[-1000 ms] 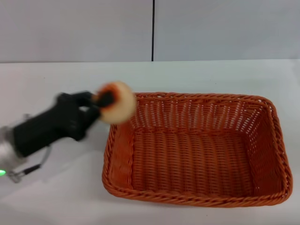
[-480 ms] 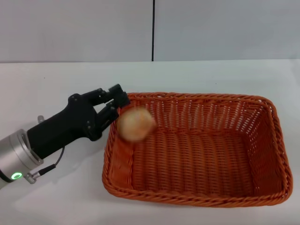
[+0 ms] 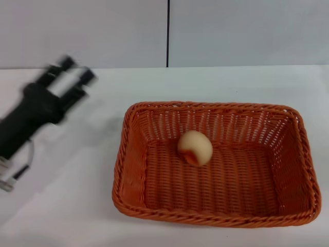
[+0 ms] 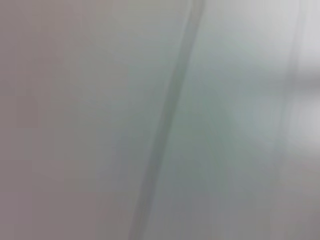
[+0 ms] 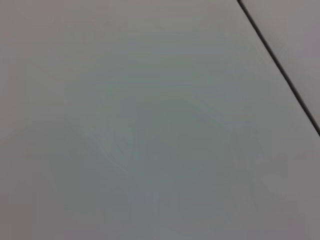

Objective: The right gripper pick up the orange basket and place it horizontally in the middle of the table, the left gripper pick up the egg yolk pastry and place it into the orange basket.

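Observation:
The orange basket [image 3: 216,164] lies lengthwise on the white table [image 3: 205,82], right of centre in the head view. Inside it, on the woven floor toward the back left, rests the egg yolk pastry [image 3: 195,147], pale side up with a bit of its orange glaze showing low on one side. My left gripper [image 3: 74,71] is open and empty, raised at the far left, well clear of the basket's left rim. The right gripper does not show in any view.
A light grey wall with a dark vertical seam [image 3: 167,33] stands behind the table. Both wrist views show only grey wall, each crossed by a seam line [image 5: 280,70].
The pastry left the left gripper, fell over the basket's left rim and came to rest on the basket floor. The left gripper opened and pulled back up and to the left.

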`<action>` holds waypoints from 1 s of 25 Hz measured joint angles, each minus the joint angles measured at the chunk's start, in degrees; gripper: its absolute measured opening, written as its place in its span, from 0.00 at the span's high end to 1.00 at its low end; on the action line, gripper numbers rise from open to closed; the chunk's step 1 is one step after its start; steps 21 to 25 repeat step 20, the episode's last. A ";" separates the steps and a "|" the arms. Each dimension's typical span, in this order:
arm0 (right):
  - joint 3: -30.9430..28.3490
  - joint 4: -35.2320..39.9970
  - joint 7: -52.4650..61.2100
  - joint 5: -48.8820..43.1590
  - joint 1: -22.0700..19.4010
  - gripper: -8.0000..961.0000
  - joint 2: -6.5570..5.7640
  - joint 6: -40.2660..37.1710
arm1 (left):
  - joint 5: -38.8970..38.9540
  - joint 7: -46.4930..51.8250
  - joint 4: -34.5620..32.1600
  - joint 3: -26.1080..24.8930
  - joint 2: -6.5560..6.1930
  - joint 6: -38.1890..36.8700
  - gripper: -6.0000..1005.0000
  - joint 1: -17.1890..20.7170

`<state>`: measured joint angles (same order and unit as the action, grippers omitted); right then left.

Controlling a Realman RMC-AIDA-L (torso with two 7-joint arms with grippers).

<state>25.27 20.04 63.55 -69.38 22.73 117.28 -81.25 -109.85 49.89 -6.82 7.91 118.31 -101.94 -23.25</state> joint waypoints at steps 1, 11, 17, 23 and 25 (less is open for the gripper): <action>-0.81 0.00 0.00 0.06 -0.25 0.65 0.09 -0.26 | 0.61 -1.04 0.24 -5.12 -0.01 -0.59 0.44 1.52; -7.33 0.15 -1.68 0.13 -3.21 0.65 0.41 -1.74 | 3.24 -11.63 8.05 -35.77 0.02 -2.98 0.22 10.63; -12.53 -0.25 -5.10 0.13 -4.68 0.65 1.24 -2.38 | 3.23 -12.16 8.88 -39.79 -0.11 -3.04 0.18 11.89; -16.32 -1.43 -7.27 0.13 -5.30 0.65 1.45 -3.42 | 3.22 -12.18 8.90 -40.33 -0.06 -2.47 0.18 11.42; -16.32 -1.43 -7.27 0.13 -5.30 0.65 1.45 -3.42 | 3.22 -12.18 8.90 -40.33 -0.06 -2.47 0.18 11.42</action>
